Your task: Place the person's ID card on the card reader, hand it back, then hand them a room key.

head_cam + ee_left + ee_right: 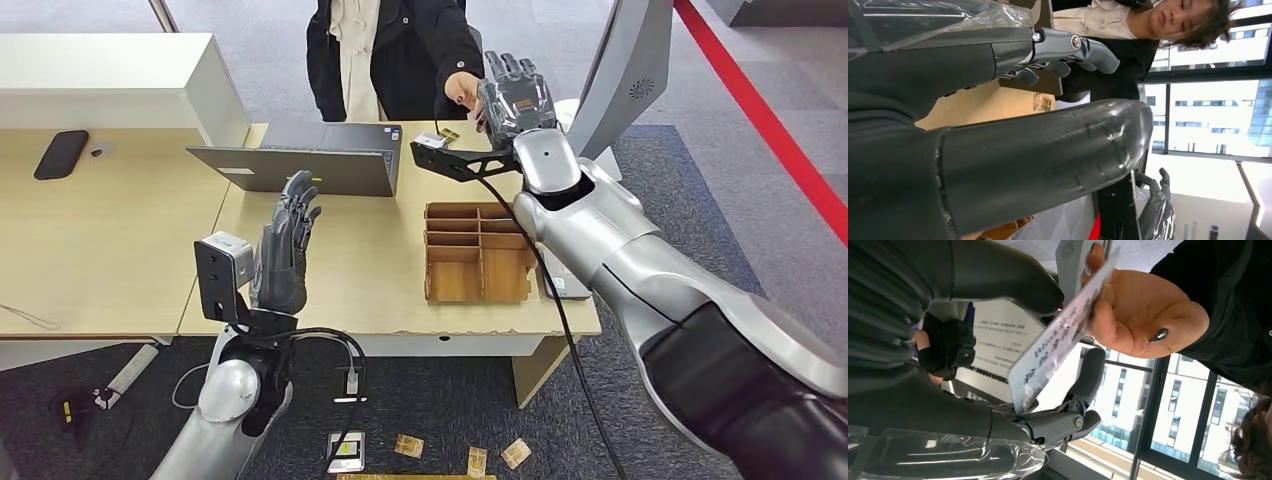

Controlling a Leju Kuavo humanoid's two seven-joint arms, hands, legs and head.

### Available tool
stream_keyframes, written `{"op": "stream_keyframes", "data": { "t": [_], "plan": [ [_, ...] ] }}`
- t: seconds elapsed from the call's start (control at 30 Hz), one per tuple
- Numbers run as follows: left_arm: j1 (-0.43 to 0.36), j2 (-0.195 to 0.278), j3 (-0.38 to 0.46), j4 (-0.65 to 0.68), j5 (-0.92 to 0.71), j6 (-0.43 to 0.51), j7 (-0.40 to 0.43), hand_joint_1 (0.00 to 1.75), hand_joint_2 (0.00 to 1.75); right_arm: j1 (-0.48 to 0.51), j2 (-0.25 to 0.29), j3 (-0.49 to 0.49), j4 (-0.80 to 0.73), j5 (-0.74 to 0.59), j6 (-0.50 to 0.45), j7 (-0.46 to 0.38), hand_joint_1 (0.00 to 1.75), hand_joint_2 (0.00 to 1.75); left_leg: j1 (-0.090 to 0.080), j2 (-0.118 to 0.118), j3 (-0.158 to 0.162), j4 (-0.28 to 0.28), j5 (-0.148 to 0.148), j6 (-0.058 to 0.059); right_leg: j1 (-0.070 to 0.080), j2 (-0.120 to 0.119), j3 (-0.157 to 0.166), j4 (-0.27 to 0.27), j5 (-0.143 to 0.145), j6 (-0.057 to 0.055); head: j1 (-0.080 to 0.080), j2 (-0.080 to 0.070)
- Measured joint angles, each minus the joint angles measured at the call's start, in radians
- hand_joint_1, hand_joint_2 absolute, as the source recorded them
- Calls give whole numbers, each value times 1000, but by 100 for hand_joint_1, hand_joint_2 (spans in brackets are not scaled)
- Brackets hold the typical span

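At upper right of the head view, we see our right hand [515, 95] raised to the person's hand [462, 88]. Up close, the ID card [1060, 335] is pinched by the person's hand, its lower end among our fingers [1068, 422]; whether we grip it, we cannot tell. Our left hand [285, 250] is spread, holding nothing, over the table [380, 260].

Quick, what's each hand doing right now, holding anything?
Left hand: open, fingers apart, holding nothing, raised above the desk.
Right hand: at the ID card the person's hand holds; grip cannot be told.
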Motion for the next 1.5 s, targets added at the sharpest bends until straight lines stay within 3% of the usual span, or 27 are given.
{"op": "stream_keyframes", "data": {
  "t": [0.5, 0.8, 0.87, 1.0, 1.2, 1.37, 1.5],
  "plan": [
    [-1, 0, 0, 6, 4, 17, -1, 0, 0, -2, -18, 14, 9, 15, -48, 37, 0, 175, 0, 0, 0, 0, 0, 0, 0, 0, 0, 0, 0, 0, 0, 0],
    [-2, 0, 0, 6, -12, 49, 12, 0, 0, 6, -53, -35, -25, -180, -272, 8, 0, 175, 0, 0, 1, 0, 0, 0, 0, 0, 0, 0, 0, 0, 0, 0],
    [-2, 0, 0, 6, -17, 62, 20, 0, 0, 48, -77, -73, -88, -289, -311, -13, 0, 175, 0, 0, 2, 0, 0, 0, 0, 0, 2, 0, 0, 0, 0, 0],
    [-1, 2, 1, 6, -24, 70, 23, 0, 0, 184, -134, -130, -253, -442, -268, -2, 0, 175, 1, 0, 2, 0, 0, 0, 0, 0, 3, -1, 0, 0, 0, 0],
    [2, 4, 2, 6, -27, 70, 27, 0, 0, 311, -193, -180, -430, -542, -219, -8, 0, 175, 0, 0, 2, 0, -1, 0, 0, 0, 2, -1, 0, 0, 0, 0],
    [13, 8, 5, -2, -39, 70, 46, 0, 0, 440, -212, -185, -539, -585, -211, -12, 0, 175, 0, 0, 2, 0, -1, 0, 1, 0, 2, -1, -1, 0, 0, 0],
    [18, 11, 6, -7, -42, 70, 52, 0, 0, 478, -226, -186, -591, -591, -210, -12, 0, 175, 0, 0, 2, 0, -1, 0, 0, 0, 2, -1, -1, 0, 0, 0]
  ]
}}
